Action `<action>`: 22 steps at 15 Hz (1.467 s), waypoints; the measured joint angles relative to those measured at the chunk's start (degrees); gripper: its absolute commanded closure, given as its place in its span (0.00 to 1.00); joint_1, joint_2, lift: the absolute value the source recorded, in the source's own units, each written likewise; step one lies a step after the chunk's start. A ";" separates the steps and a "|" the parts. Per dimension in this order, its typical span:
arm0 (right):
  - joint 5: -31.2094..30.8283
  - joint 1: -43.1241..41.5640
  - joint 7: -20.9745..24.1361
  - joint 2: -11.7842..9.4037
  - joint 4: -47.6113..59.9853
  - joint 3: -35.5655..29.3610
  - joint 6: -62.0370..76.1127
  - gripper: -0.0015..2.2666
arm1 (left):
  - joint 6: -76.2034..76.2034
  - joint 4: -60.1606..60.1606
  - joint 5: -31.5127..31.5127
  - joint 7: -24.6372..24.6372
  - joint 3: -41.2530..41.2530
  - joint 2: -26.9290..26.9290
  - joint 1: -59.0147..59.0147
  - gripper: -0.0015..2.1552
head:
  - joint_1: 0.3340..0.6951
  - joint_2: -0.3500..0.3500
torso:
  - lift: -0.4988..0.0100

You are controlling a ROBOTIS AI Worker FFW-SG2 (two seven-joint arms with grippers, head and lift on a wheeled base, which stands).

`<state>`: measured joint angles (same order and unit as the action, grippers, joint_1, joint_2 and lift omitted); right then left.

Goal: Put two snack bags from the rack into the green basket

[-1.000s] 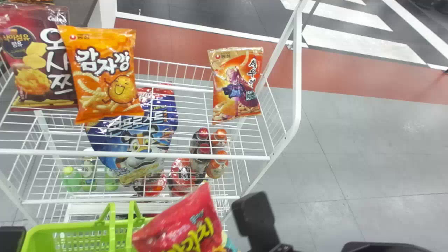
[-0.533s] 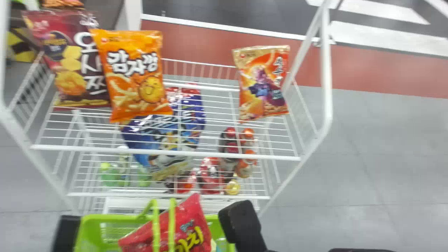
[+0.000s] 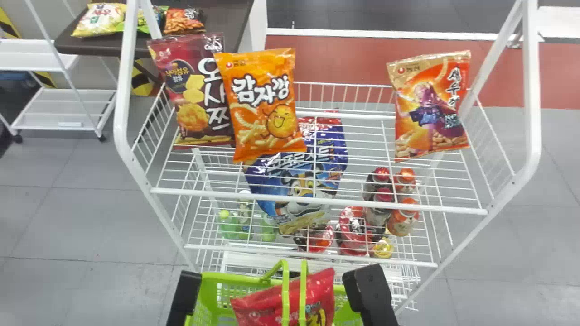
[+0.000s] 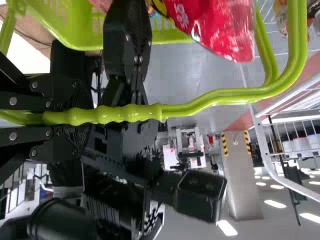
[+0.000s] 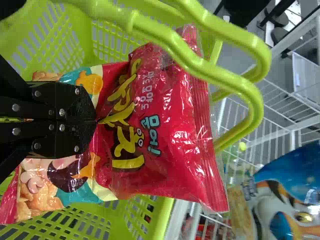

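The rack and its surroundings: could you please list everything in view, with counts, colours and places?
Rack: one, white, head view's middle
Basket: one, green, before the rack
Red bag: one, red, beneath the basket's handles
Orange bag: one, orange, upper shelf
Maroon bag: one, maroon, partly behind the orange bag
Gold-topped bag: one, orange and gold, upper shelf's right
Blue bag: one, blue, lower
Bottles: several, green, dark, orange, lower
Distant bags: three, mixed, dark table
Cart: one, white, behind left
Left gripper: one, black, jaws on handle
Right gripper: one, black, jaws on red bag
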<state>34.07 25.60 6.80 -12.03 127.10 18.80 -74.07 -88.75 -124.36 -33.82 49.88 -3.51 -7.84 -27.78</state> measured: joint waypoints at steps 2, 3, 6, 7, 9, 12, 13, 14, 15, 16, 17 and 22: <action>0.00 -0.24 -0.33 0.30 -2.38 0.14 1.09 0.89 | 0.00 0.00 0.06 0.01 -0.01 -0.06 0.13 0.99 | 1.00 0.57 | 0.97; 0.22 -0.56 -0.30 0.38 -3.11 0.03 0.16 0.74 | 0.04 -0.06 0.16 0.17 0.01 -0.04 0.26 0.99 | 1.00 0.56 | 0.97; 1.59 -1.83 1.44 1.01 -3.14 -1.36 -7.82 0.00 | 0.02 0.06 0.87 0.03 0.00 -0.07 0.29 0.99 | 1.00 0.51 | 0.97; 1.54 -1.68 1.74 1.06 -2.43 -1.41 -8.67 0.00 | 0.02 0.08 1.00 0.04 -0.14 -0.10 0.35 0.99 | 1.00 0.49 | 0.97; -1.25 -0.91 3.62 0.96 0.32 -0.45 -8.88 0.02 | 0.02 0.15 1.04 0.04 -0.25 -0.13 0.36 0.99 | 1.00 0.47 | 0.97; -9.13 -0.13 6.78 0.02 5.45 1.80 -7.97 0.02 | 0.15 0.27 1.30 -0.05 -0.18 0.09 0.41 0.99 | 1.00 0.34 | 0.97; -10.57 0.00 7.00 -0.50 6.67 1.68 -6.69 0.02 | 0.16 0.32 1.45 -0.09 -0.11 0.18 0.45 0.99 | 1.00 0.31 | 0.97; -11.36 0.18 7.01 -0.95 7.68 1.15 -4.86 0.02 | 0.17 0.35 1.52 -0.13 -0.05 0.24 0.50 0.99 | 1.00 0.29 | 0.97; -12.31 0.39 6.93 -1.52 8.94 0.29 -1.81 0.02 | 0.18 0.39 1.58 -0.18 -0.02 0.27 0.56 0.99 | 1.00 0.28 | 0.97; -14.12 0.51 6.89 -2.22 10.04 -0.38 3.17 0.02 | 0.18 0.40 1.61 -0.22 -0.02 0.28 0.60 0.99 | 1.00 0.27 | 0.97; -16.46 0.53 6.57 -2.80 10.41 -0.79 9.38 0.02 | 0.13 0.39 1.62 -0.23 -0.02 0.27 0.62 0.99 | 1.00 0.26 | 0.97; -18.84 -4.86 -0.68 -3.81 -2.28 -6.95 48.74 0.02 | -0.13 0.35 2.20 -0.23 -0.01 -0.19 0.43 0.99 | 1.00 0.22 | 0.97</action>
<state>15.23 20.74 6.13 -15.84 124.81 11.85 -25.33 -88.87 -124.01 -31.62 49.66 -3.51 -8.02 -27.35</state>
